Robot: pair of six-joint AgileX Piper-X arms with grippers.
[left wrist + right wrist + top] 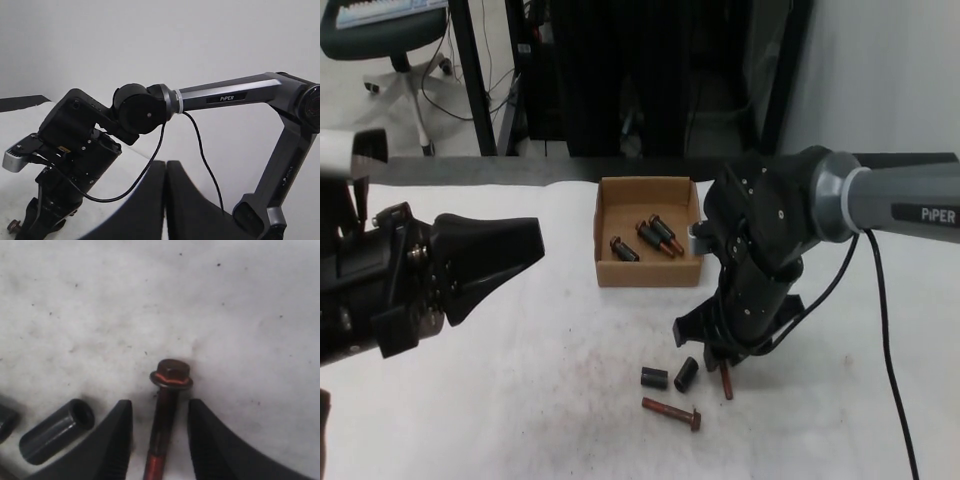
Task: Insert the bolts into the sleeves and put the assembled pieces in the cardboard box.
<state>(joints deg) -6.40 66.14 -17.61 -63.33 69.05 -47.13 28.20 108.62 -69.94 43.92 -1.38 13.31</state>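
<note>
My right gripper (160, 406) is down at the bench (520, 400), open, one finger on each side of a rusty hex-head bolt (170, 387) lying flat; small gaps show between the fingers and the shank. In the high view this gripper (718, 356) stands over that bolt (726, 381). A dark sleeve (57, 434) lies beside it. Another sleeve (654, 378) (686, 374) and a second bolt (672, 411) lie close by. The cardboard box (648, 272) holds three assembled pieces (655, 235). My left gripper (532, 242) hangs raised at the left, shut and empty (166, 167).
The box stands just behind and to the left of the right arm (770, 230). A cable (880, 330) trails from that arm across the bench's right side. Open white bench surface lies between the two arms and in front of the loose parts.
</note>
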